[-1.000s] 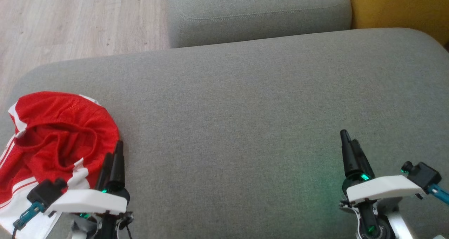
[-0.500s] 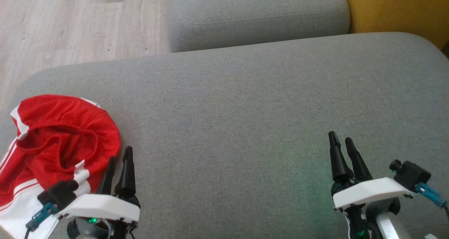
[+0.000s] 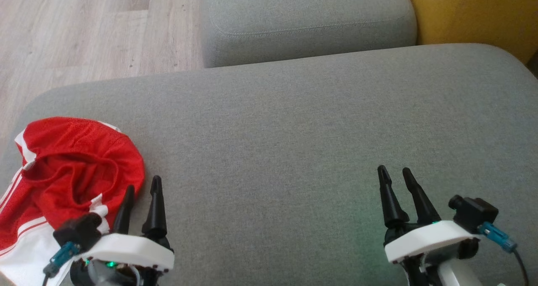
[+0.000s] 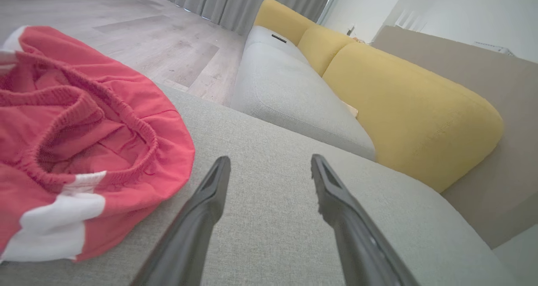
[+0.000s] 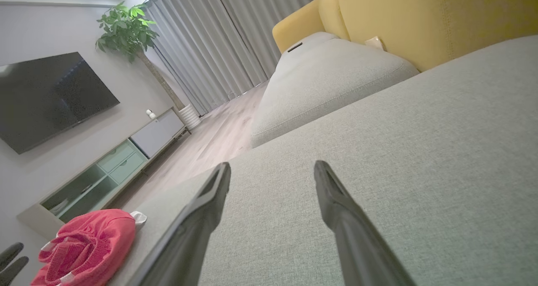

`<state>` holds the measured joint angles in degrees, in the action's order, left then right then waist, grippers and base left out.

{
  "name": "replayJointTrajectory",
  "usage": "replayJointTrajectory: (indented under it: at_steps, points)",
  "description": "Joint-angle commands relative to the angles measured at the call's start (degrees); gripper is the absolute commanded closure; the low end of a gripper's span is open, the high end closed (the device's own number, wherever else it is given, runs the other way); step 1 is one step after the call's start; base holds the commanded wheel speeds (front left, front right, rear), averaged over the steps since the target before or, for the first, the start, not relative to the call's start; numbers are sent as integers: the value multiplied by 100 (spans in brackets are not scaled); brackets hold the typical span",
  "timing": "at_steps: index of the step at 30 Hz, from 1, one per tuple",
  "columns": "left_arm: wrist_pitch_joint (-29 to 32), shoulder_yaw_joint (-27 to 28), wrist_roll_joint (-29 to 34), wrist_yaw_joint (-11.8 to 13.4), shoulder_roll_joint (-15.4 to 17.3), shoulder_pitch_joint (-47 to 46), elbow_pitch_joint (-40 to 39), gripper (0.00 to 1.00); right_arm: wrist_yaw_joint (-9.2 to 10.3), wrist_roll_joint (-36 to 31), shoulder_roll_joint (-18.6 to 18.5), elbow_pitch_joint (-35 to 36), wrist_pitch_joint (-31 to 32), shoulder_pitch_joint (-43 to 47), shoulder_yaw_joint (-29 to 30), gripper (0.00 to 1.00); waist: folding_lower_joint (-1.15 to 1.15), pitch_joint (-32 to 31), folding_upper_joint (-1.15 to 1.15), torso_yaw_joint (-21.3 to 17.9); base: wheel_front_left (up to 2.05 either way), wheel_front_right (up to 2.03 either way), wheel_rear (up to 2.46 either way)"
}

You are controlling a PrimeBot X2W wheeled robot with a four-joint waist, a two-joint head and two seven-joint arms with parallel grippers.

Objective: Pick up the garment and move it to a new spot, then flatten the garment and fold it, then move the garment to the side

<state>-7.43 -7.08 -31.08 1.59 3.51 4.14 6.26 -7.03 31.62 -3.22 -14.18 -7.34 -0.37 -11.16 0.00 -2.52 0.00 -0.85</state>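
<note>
- Head view: the garment [image 3: 75, 164], red with white stripes, is found crumpled at the left end of the grey seat cushion [image 3: 273, 130], close to its edge.
- The left claw [image 3: 143, 184] is set wide and holds nothing, just beside the garment's right rim. The right claw [image 3: 394, 169] is likewise wide and empty, well apart from it.
- Risk is judged as follows: a pinch taken into the heap could gather several layers, so the garment would come up bunched. A drag towards the left edge could tip it onto the floor [image 3: 84, 25].
- Left wrist view: the elastic waistband [image 4: 80, 103] is seen gaping upward, left of the fingers [image 4: 210, 198], which lie over bare cushion. A closure made from this position is judged likely to catch upholstery or nothing.
- A second grey cushion [image 4: 286, 93] and a yellow backrest [image 4: 399, 109] are noted beyond; neither obstructs.
- Right wrist view: bare cushion is recorded ahead of the claw, judged ample for a new spot.
- A television [image 5: 50, 97], a plant [image 5: 126, 30], curtains [image 5: 210, 46] and a low cabinet [image 5: 113, 164] are noted across the room, away from the work.
</note>
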Motion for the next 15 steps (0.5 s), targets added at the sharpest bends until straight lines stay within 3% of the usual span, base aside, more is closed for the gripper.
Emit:
replayJointTrajectory:
  at_steps: [1,15]
  points:
    - [-95,63,205,47,92,-158,-256,0,-32,-203,-21,224,-97,-171,-148,0,0,-5,0,-5,0,0,0]
    - [-329,-191,1198,233,206,-79,-473,0,-37,-1217,-25,275,-334,-159,-377,0,0,-55,0,-9,0,0,0]
